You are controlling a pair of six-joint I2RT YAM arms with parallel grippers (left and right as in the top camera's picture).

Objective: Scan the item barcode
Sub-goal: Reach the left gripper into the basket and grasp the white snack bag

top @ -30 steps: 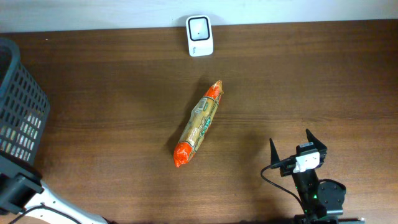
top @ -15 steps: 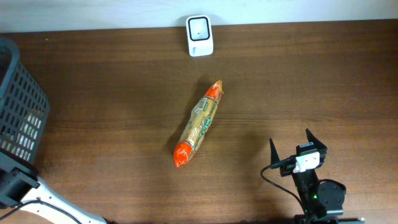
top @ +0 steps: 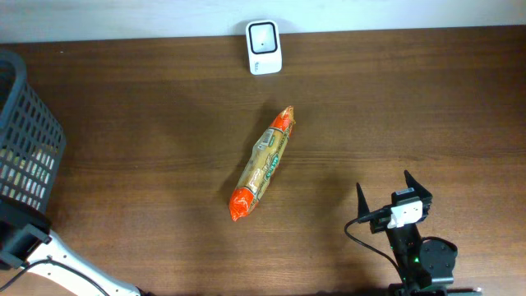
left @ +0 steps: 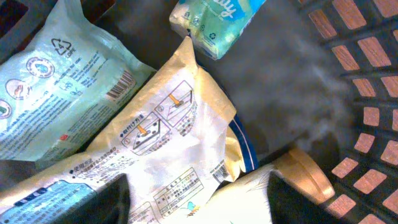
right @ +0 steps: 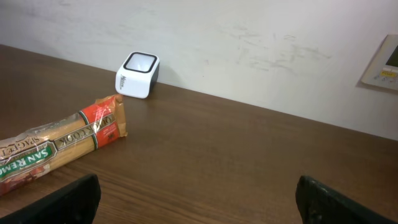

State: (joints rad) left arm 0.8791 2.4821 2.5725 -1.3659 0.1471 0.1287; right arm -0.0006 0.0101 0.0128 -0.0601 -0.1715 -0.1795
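The San Remo spaghetti packet (top: 263, 164) lies diagonally mid-tabletop, well short of the white scanner (top: 264, 47) at the far edge. The right gripper (top: 383, 187) waits wide open near the front-right corner. The left gripper (left: 202, 204), fingers apart, hangs inside the basket (top: 37, 123) over crowded packets. It may pinch two packets, or hide the barcode.

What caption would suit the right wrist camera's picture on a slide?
Open right gripper faces a San Remo spaghetti packet and a white barcode scanner on a wooden table.

spaghetti pack (right: 56, 146) lying left | scanner (right: 137, 75) by wall (right: 249, 37) | right tool (right: 196, 186) spread wide
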